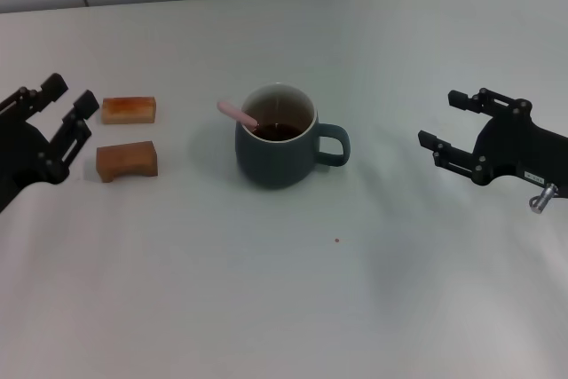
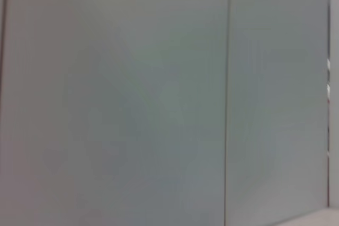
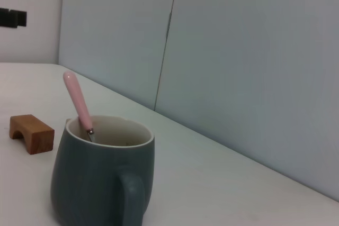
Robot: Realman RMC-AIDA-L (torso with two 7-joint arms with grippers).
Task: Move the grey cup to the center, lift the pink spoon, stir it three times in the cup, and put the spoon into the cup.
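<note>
Now grey cup [image 1: 277, 137] stands mid-table [image 1: 284, 290], handle toward right gripper [image 1: 451, 120]. Pink spoon [image 1: 238, 114] inside cup, handle leaning over rim toward two wooden blocks [image 1: 129, 110]. Left gripper [image 1: 64, 111] beside blocks, fingers spread wide, empty. Right gripper well apart from cup, fingers spread, empty.

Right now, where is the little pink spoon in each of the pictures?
Head view: the slender pink spoon stands in the dark blue-grey ceramic mug at the middle of the table, handle leaning over the rim toward the robot's left.
Left wrist view: not in it; only a pale wall shows.
Right wrist view: the spoon sticks up out of the mug.
Shared landmark: the arched brown wooden block beside the mug.
</note>
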